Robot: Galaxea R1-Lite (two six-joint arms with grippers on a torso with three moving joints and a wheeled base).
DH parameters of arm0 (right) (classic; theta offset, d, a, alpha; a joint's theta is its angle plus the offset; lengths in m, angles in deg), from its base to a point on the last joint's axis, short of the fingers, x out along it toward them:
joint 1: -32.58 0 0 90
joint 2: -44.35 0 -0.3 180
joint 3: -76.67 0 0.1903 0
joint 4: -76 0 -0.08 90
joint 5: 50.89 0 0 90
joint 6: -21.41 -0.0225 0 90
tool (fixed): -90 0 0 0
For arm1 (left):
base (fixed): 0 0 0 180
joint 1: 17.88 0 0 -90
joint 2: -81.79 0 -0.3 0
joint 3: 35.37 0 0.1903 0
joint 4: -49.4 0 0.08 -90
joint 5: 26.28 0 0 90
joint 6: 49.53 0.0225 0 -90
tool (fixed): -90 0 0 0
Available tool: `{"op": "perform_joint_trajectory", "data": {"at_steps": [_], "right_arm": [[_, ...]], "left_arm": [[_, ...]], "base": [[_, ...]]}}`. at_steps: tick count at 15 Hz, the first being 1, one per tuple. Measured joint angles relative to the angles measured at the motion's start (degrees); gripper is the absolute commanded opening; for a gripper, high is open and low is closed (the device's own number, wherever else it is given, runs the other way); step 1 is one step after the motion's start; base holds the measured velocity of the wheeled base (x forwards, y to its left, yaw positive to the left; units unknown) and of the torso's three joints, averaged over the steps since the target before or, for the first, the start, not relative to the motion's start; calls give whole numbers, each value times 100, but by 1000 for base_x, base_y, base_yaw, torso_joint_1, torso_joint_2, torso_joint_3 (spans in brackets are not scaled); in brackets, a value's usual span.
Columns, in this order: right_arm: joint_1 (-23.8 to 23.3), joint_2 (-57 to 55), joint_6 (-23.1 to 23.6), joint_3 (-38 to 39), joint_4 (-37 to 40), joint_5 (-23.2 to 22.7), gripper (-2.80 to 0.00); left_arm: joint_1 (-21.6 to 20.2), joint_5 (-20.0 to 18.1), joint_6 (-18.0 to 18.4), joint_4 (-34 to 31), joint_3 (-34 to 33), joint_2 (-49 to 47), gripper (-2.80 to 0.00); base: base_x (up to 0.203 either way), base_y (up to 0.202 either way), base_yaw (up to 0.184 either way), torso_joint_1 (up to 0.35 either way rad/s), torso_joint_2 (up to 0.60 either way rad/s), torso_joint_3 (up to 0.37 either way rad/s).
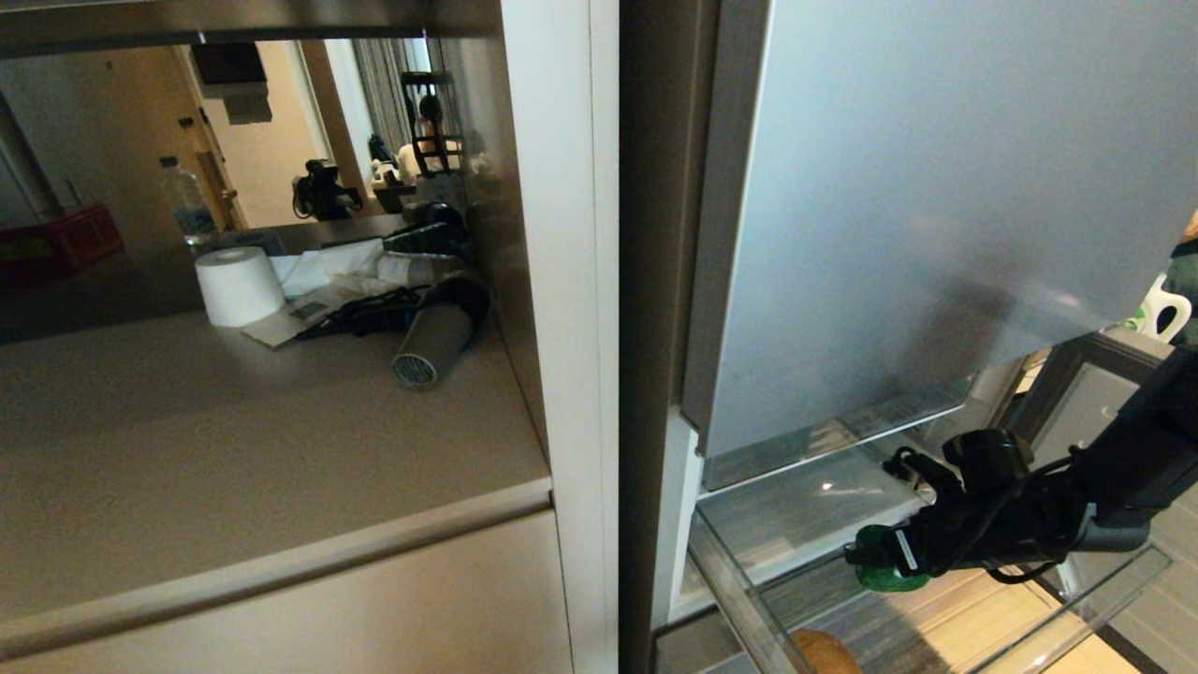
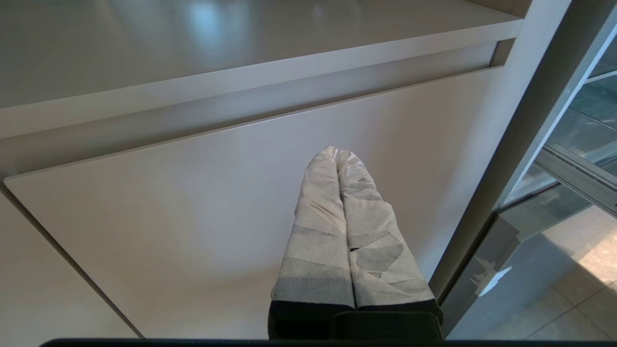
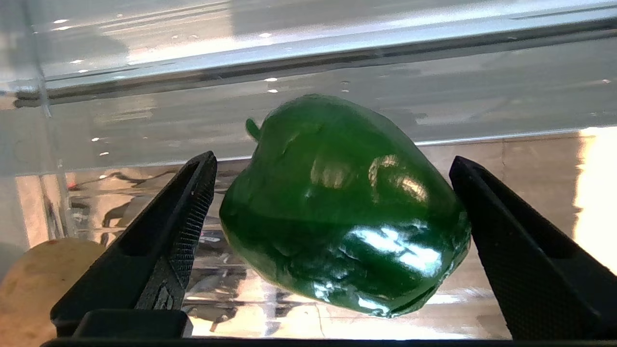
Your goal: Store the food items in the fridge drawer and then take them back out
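Clear glass walls of the pulled-out fridge drawer [image 1: 739, 599] hem in the green bell pepper [image 3: 344, 207], gaps showing either side between the right gripper's [image 3: 332, 226] wide-spread fingers, while the potato [image 1: 824, 652] is cut off at the edge.

The right arm reaches in low from the right, its right gripper [image 3: 332, 217] spread wide with a gap showing beside one black finger [image 3: 188, 226], while the left gripper [image 2: 337, 154] hangs parked with its two taped fingers [image 2: 318, 226] pressed flat together.
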State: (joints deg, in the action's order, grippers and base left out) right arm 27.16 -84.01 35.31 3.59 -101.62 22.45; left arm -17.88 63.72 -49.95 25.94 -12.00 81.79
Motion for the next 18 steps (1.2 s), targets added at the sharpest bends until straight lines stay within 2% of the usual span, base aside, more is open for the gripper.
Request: {"op": "perform_joint_trajectory", "data": {"at_steps": [18], "right_arm": [[-16,-17,-10,234,49,23,0]], "left_arm": [[0,0,0,0,0,0,-280]], "base": [[0,0,0,0,0,0]]}}
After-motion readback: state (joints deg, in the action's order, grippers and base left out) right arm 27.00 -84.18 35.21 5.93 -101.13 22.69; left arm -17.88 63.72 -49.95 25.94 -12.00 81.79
